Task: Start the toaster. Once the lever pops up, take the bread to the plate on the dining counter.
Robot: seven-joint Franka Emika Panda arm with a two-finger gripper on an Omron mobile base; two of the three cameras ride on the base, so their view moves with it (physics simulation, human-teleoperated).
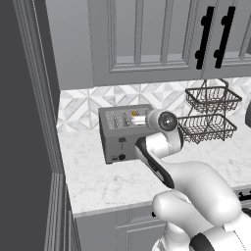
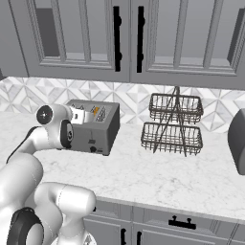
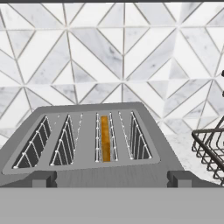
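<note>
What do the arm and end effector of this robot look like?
The arm has glossy white rounded shells with dark bands at the joints and a round dark cap on one joint. The end effector shows two small, dark grey, blocky fingertips.

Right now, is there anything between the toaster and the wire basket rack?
No. In the right base view, only bare white counter lies between the toaster and the wire basket rack.

The grey four-slot toaster (image 3: 87, 148) stands upright, the bread's (image 3: 105, 138) orange-tan crust showing in one slot.
</note>
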